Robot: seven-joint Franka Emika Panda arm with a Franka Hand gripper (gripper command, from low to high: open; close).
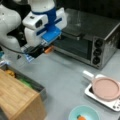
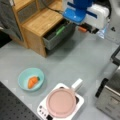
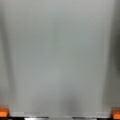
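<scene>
Gripper (image 1: 37,51) hangs above bare grey bench (image 1: 65,75), orange-tipped fingers (image 3: 3,112) spread wide, holding nothing. Open drawer (image 1: 37,87) of wooden cabinet (image 1: 17,100) at left; toaster oven (image 1: 87,37), pink-lidded pan (image 1: 106,88), carrot bowl (image 1: 83,113) rightward.

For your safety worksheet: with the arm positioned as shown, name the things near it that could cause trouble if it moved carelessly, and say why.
1. The gripper hangs close to the toaster oven; a sideways swing could strike its door.
2. The drawer of the wooden cabinet stands open near the arm, so a low sweep might catch its edge.
3. The pink pan has its handle jutting off the small stove; a knock could tip it.
</scene>
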